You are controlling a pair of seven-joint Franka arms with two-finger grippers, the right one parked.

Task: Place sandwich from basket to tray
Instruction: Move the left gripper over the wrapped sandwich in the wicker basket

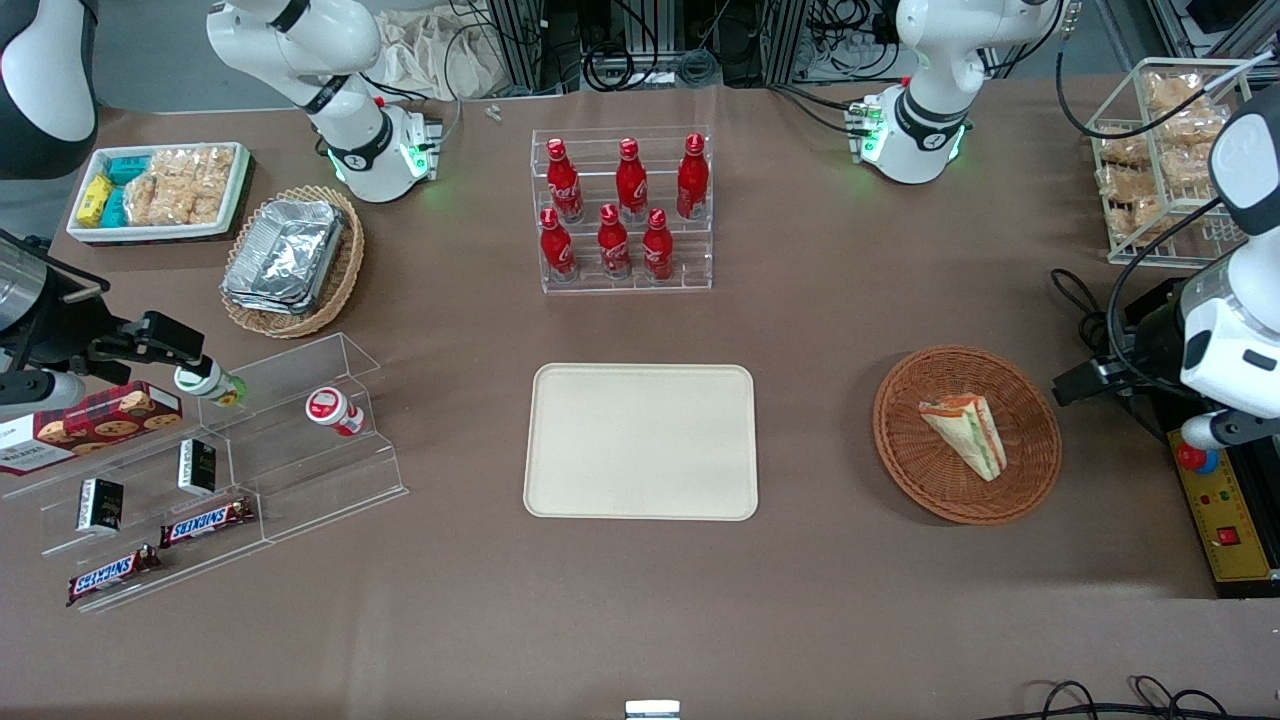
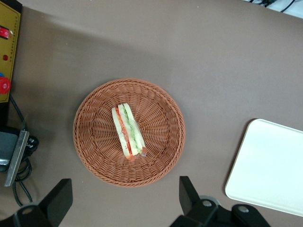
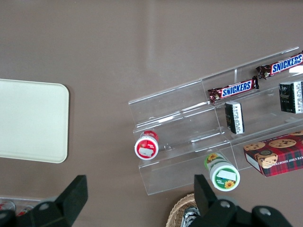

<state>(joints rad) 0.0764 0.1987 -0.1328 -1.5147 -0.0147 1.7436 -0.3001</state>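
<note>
- Wicker, reddish-brown: the basket (image 2: 129,132) sits on the worktop (image 1: 820,300) toward the working arm's end, with one sandwich (image 2: 127,131) lying across its middle, wrapped, filling edge up.
- High above, well clear of the rim: the gripper (image 2: 124,198), fingers (image 2: 188,193) spread wide, holding nothing, straddling more width than the wedge needs.
- Beside the basket, apart from it, nothing on it: the tray (image 1: 640,442), cream-beige.
- Risk one, judged from here: slick clear wrap plus soft bread, so a pinch on the flat faces could squash or slip.
- Risk two: wedge lying diagonal to the finger line, so a closure without a wrist turn may catch only a corner.
- Risk three: a deep descent could snag the weave and drag the light basket along.
- Risk four: a release too near the low rim, wedge tipping off onto the worktop.
- Count: one sandwich, one round basket, one beige tray.
- Also counted: six red bottles (image 1: 620,215) in their clear rack, farther from the camera than the tray; two Snickers bars (image 1: 207,520) on the clear shelf.
</note>
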